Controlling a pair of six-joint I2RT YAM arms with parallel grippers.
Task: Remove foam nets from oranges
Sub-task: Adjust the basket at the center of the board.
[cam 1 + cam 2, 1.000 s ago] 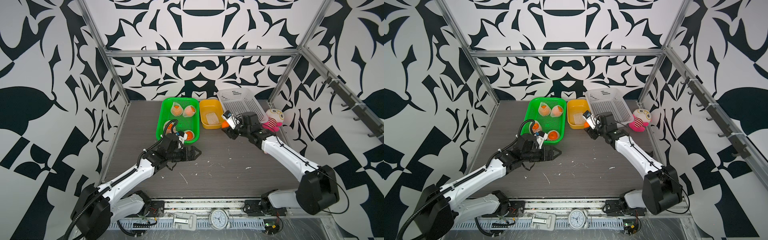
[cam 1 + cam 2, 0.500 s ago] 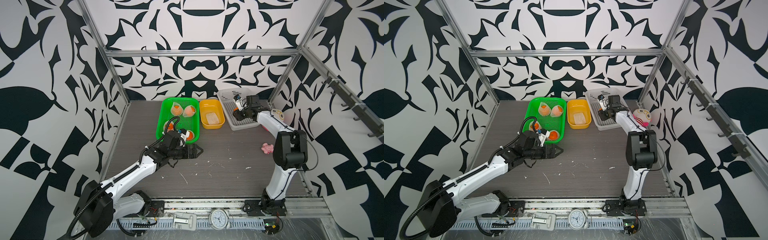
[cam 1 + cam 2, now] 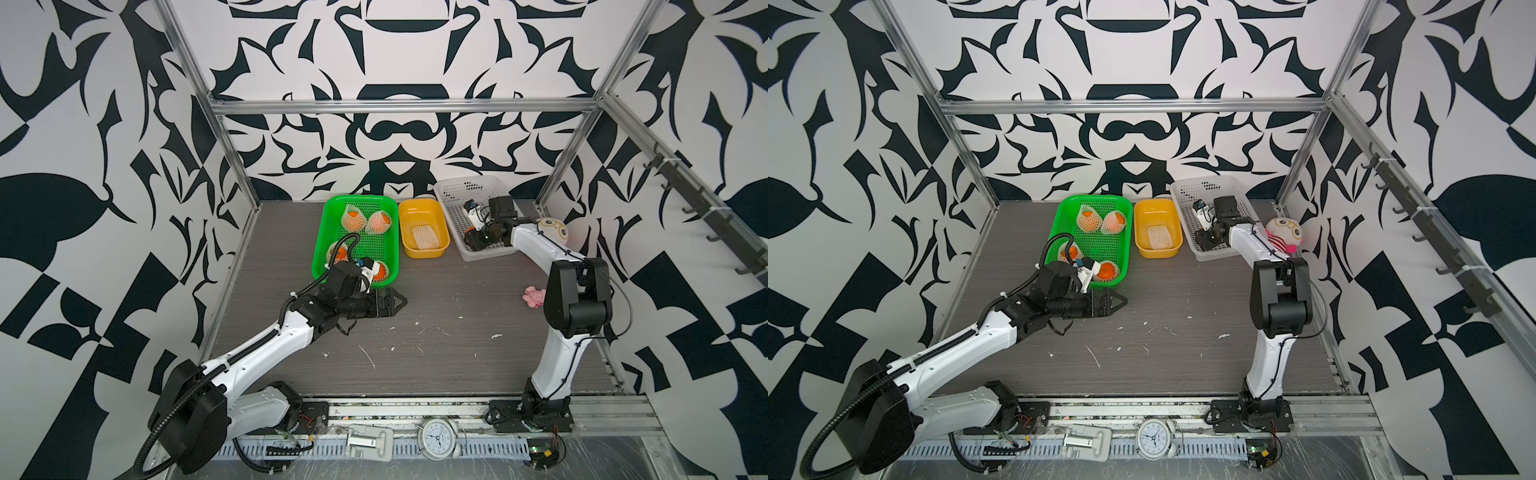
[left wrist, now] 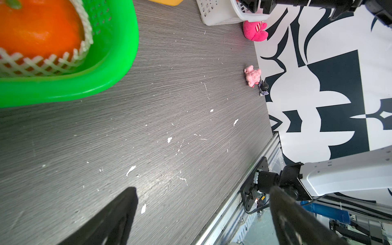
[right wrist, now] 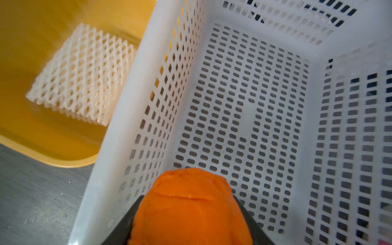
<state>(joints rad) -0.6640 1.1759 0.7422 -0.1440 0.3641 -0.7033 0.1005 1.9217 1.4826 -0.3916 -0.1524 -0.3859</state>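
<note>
Several oranges in white foam nets (image 3: 353,219) (image 3: 1113,221) lie in the green basket (image 3: 332,208). One of them (image 4: 38,31) shows large in the left wrist view. A flattened foam net (image 3: 424,235) (image 5: 82,74) lies in the yellow tub (image 3: 440,208). My right gripper (image 3: 473,241) (image 5: 191,203) reaches down into the white perforated basket (image 3: 465,193) (image 5: 244,95) and is shut on a bare orange (image 5: 191,212). My left gripper (image 3: 390,303) (image 4: 202,189) is open and empty. It is low over the table, just in front of the green basket.
A round-faced plush doll (image 3: 550,226) sits right of the white basket. A small pink toy (image 3: 534,296) (image 4: 252,75) lies by the right arm's elbow. White foam crumbs (image 3: 368,357) dot the dark table. A clock (image 3: 440,438) lies on the front rail.
My right arm swung from beside the yellow tub back into the white basket, carrying the bare orange, its elbow now farther forward. The left gripper edged slightly to the right.
</note>
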